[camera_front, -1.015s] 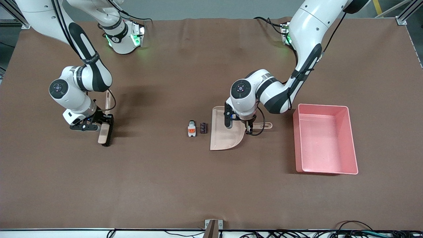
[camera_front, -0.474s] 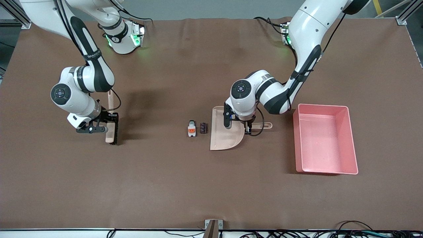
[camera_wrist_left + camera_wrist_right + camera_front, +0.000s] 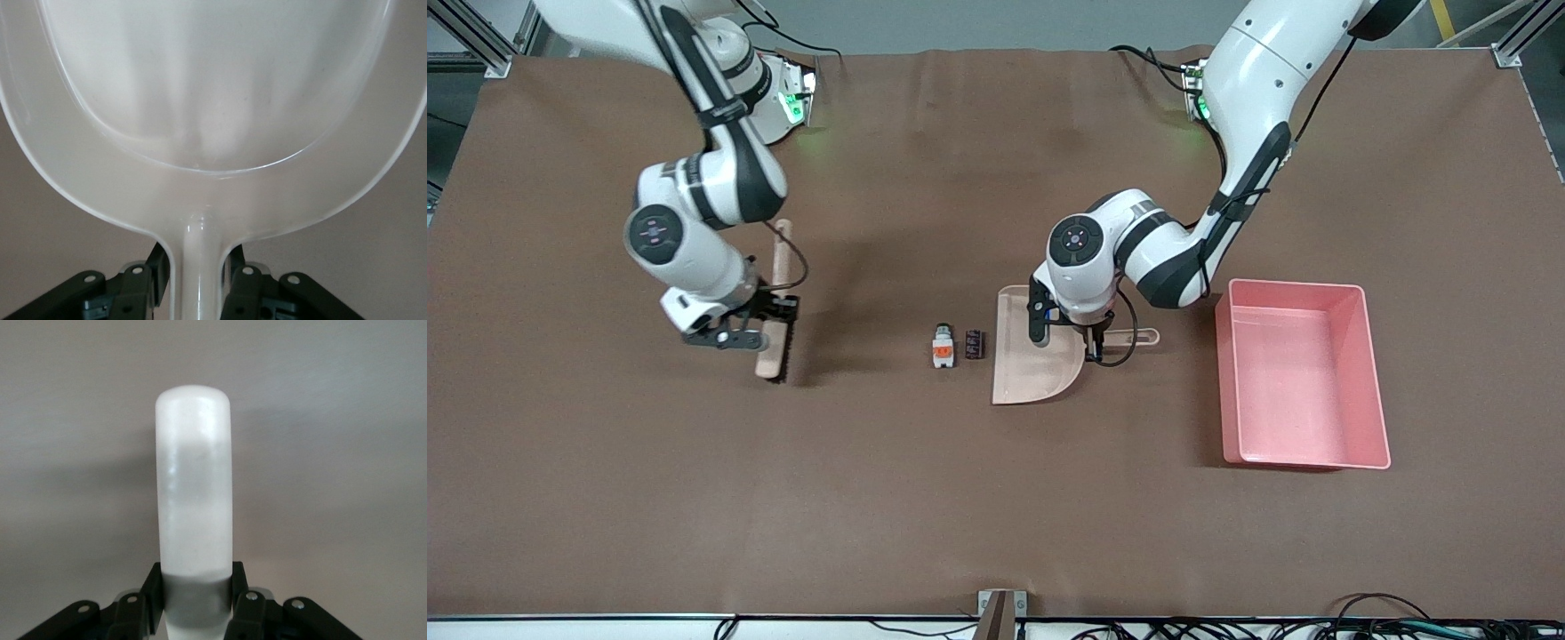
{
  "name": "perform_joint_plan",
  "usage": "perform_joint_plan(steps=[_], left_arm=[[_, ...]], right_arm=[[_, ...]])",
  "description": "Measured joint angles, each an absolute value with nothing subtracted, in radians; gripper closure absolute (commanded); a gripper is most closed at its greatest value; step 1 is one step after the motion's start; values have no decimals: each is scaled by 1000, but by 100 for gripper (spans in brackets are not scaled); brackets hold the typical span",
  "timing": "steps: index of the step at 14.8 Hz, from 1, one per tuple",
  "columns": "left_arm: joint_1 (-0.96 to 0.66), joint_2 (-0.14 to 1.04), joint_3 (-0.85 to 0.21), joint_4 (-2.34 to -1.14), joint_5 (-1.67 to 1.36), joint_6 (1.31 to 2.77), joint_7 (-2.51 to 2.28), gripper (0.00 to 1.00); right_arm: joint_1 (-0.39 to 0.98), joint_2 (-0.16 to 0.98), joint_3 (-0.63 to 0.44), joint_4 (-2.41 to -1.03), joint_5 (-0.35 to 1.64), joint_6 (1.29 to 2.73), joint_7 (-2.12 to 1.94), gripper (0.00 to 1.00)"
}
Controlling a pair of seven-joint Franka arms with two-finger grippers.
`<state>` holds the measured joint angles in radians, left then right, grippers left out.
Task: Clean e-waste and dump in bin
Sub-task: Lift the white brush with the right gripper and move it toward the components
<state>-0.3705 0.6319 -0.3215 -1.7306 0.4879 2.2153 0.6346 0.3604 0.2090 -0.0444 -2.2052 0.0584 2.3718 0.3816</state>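
The two e-waste parts lie side by side mid-table: a white one with an orange band (image 3: 943,348) and a dark block (image 3: 975,343). The block lies just off the open edge of the beige dustpan (image 3: 1032,369). My left gripper (image 3: 1096,342) is closing on the dustpan's handle (image 3: 199,267); the empty pan (image 3: 213,100) fills the left wrist view. My right gripper (image 3: 760,322) is shut on a brush (image 3: 772,351), toward the right arm's end from the e-waste. The brush's pale handle (image 3: 193,487) shows in the right wrist view. The pink bin (image 3: 1294,286) stands beside the dustpan toward the left arm's end.
Brown cloth (image 3: 978,498) covers the whole table. A small metal bracket (image 3: 1000,609) sits at the table edge nearest the front camera. Cables (image 3: 1316,627) run along that edge.
My right arm has carried the brush toward the e-waste, closing part of the gap. The left arm, dustpan, e-waste and bin have not moved.
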Motion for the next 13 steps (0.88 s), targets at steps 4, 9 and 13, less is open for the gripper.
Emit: perform_joint_plan(steps=[4, 9, 13], left_arm=[[-370, 632, -321, -1731, 488, 2215, 635, 76], [-370, 632, -321, -1731, 488, 2215, 635, 78], [-371, 632, -322, -1731, 488, 2215, 631, 78]], right_arm=[[471, 211, -44, -2207, 59, 2435, 503, 100], [552, 270, -44, -2217, 64, 2560, 524, 100], [577, 350, -45, -2216, 105, 2657, 524, 100]])
